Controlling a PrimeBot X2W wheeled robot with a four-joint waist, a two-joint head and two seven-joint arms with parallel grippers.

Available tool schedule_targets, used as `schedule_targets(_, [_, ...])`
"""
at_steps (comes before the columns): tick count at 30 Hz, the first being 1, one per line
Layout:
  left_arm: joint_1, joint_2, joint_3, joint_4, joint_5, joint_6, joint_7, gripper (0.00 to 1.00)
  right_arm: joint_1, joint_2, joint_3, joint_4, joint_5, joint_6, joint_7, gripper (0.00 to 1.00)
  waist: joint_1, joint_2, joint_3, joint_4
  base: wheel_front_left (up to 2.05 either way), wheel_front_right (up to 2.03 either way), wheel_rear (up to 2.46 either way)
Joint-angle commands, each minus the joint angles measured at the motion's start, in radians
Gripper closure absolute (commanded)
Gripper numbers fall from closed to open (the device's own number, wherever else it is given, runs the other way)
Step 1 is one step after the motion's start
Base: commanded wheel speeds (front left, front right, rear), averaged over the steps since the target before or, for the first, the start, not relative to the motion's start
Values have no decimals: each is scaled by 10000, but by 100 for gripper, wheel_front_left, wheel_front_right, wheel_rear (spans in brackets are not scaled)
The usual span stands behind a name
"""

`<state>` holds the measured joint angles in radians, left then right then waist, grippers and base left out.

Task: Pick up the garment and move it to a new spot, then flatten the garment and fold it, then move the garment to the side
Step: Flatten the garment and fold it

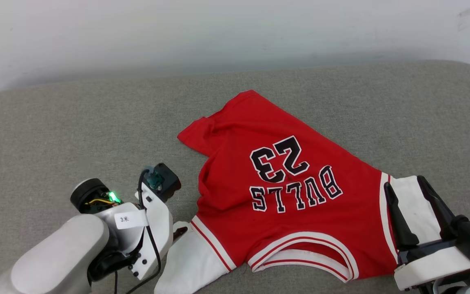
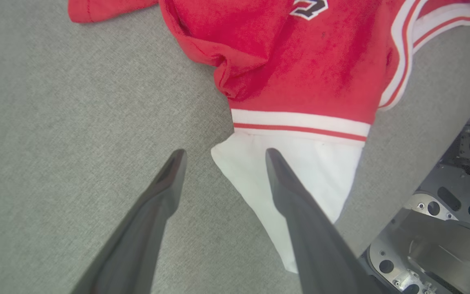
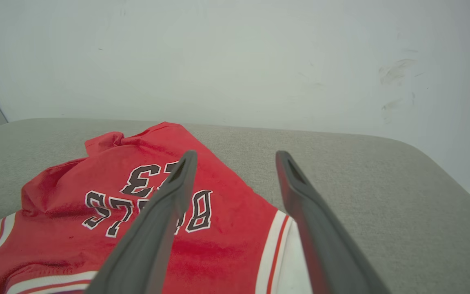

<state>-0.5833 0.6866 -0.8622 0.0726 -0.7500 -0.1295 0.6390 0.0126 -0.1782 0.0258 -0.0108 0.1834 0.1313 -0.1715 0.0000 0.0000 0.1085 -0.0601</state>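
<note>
**Two wide-open grippers poised at the sleeves of a red jersey**

The garment [image 1: 284, 192] lies lettering-up on the grey padded bench [image 1: 76, 122], spreading from the centre of the head view toward 5 o'clock, collar at 6 o'clock. The left gripper [image 2: 225, 152], at 7 o'clock, stands wide and empty astride the edge of one white sleeve [image 2: 312, 175]. The right gripper [image 1: 404, 182], at 4 o'clock, is equally wide and empty over the other sleeve [image 1: 410, 204]; whether it touches is unclear.

Likely risks: closing on the sleeves alone could drag the red body and deepen the rumple at the hem corner [image 1: 208, 126], at 11 o'clock. A finger might also catch one layer only.

There are no containers; the garment rests directly on the bench
</note>
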Motion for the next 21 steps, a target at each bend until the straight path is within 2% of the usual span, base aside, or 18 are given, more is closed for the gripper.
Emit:
schedule_targets(1, [-206, 59, -305, 87, -95, -4, 54, 0, -223, -29, 31, 39, -63, -9, -66, 0, 0, 0, 118, -98, 0, 0, 0])
schedule_targets(6, [-622, 95, -1382, 637, -307, -4, -39, 0, -522, 12, 159, 146, -93, -11, -157, 0, 0, 0, 453, -307, 0, 0, 0])
schedule_targets(8, [-905, 160, -1880, 921, -41, -4, -132, 0, -642, 42, 195, 178, -104, -11, -202, 0, 0, 0, 608, -383, 0, 0, 0])
schedule_targets(17, [-1158, -179, -3888, 2260, -359, -5, -394, 0, -1008, 191, 216, 442, -196, -11, -400, 0, 0, 0, 1143, -554, 0, 0, 0])
schedule_targets(18, [-1181, -203, -3985, 2334, -391, 7, -460, 56, -1020, 198, 199, 473, -201, -11, -430, 0, 0, 0, 1164, -550, 0, 0, 0])
schedule_targets(19, [-1237, -228, -4064, 2341, -402, 9, -633, 100, -1032, 205, 185, 507, -195, -11, -431, 0, 0, 0, 1174, -544, 0, 0, 0])
schedule_targets(21, [-1342, -167, -4156, 2374, -423, 6, -863, 100, -1039, 215, 148, 558, -182, -11, -484, 0, 0, 0, 1151, -518, 0, 0, 0])
